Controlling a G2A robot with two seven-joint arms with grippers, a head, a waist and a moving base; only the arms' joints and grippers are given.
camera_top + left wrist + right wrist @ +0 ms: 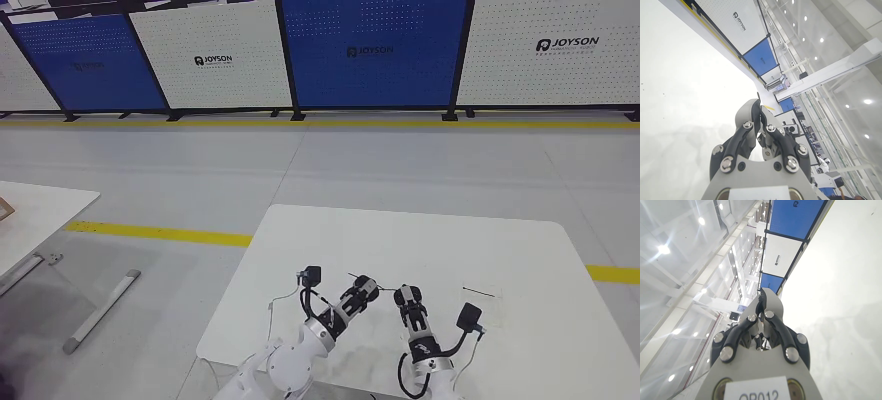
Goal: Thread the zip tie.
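Zip tie point(352, 275): thin dark strip, raised off the table and running roughly 10 to 4 o'clock between the two gripper tips, over the table's 6 o'clock part, near the robot.

- Left gripper point(364, 289): fingers pressed together on the tie. In its wrist view a black sliver point(758, 95) pokes out past the closed tips point(760, 106). Pinching near one end probably leaves a short, stiff stub to aim with.
- Right gripper point(405, 294): just beside the left, at its 3 o'clock, tips facing 12. Fingers are drawn together point(761, 294). The tie's other end runs toward them, but I cannot tell whether it is actually pinched.
- The two tips being so close suggests the tail and head are being lined up. No loop is visible, so I judge the threading not yet done.
- Second thin dark strip point(478, 291): lies flat on the white table point(420, 235), at 3 o'clock of the right gripper and well apart from it. Likely a spare tie.
- Risk: the strip is thin and flexible, so a small misalignment could send the tail past the head's slot.
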